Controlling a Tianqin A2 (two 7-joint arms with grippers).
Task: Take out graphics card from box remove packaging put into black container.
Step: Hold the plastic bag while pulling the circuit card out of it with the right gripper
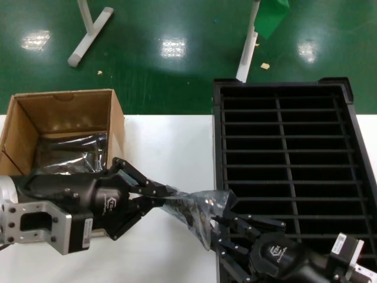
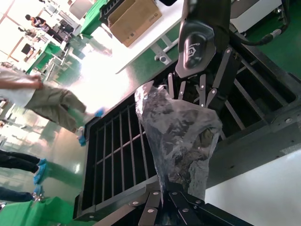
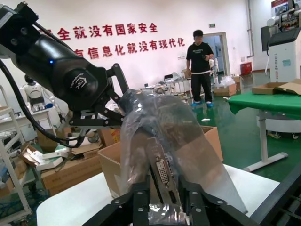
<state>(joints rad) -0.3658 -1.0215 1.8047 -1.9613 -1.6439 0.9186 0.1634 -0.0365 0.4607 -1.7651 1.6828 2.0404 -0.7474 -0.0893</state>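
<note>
Holding: I see the packaging [image 1: 191, 215] clamped at one end by my left gripper [image 1: 158, 197], my right gripper [image 1: 221, 233] opening around the other;
Axis: bag runs from the box [image 1: 62, 127] side toward the black container [image 1: 288, 171], over the table [image 1: 171, 153];
Right wrist: graphics card [image 3: 162, 172] bracket shows inside; head view hides it.

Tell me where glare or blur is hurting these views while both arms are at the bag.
Head view: ceiling lights glare on the green floor; the packaging between the left gripper and right gripper reads clearly. Left wrist view: background overexposed, a passer-by motion-blurred, the black container sharp. Right wrist view: evenly lit; the graphics card bracket shows through the bag.
</note>
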